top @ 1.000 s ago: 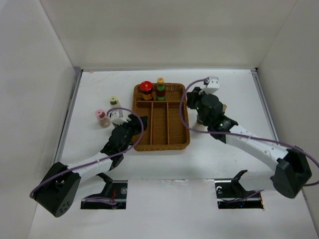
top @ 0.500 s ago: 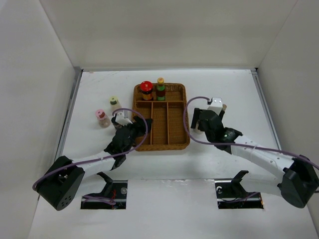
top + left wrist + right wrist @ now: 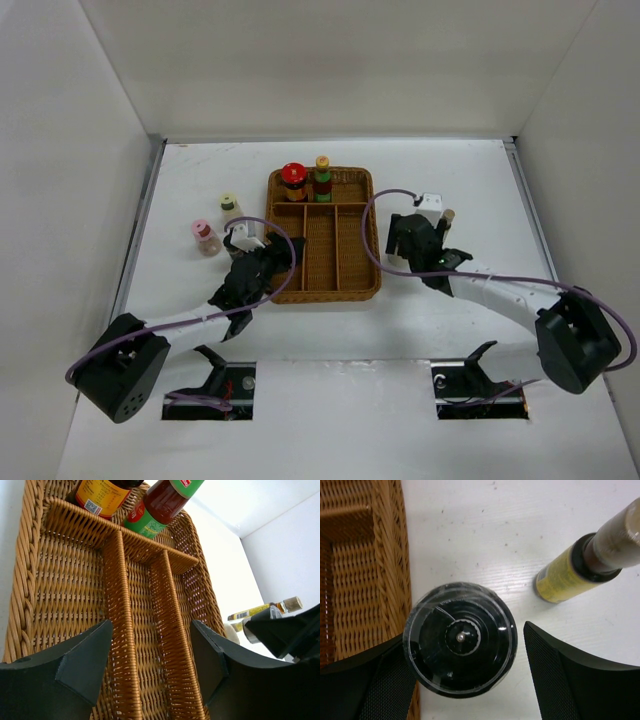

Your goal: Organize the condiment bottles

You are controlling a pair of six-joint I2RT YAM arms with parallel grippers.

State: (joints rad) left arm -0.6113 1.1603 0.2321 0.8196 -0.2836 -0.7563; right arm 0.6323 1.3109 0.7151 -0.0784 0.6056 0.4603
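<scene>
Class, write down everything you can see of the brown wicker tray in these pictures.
The wicker tray is brown woven cane, rectangular with rounded corners, lying flat on the white table. A cross divider sets off one far compartment, where a red-capped bottle and an orange-capped bottle stand upright; the three long near compartments are empty. The left gripper hangs open over its near left corner. A dark-lidded jar stands beside its right rim.

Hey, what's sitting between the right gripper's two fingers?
A round dark-capped jar, upright beside the wicker tray, with the right gripper open around it; the right wrist view shows it.
</scene>
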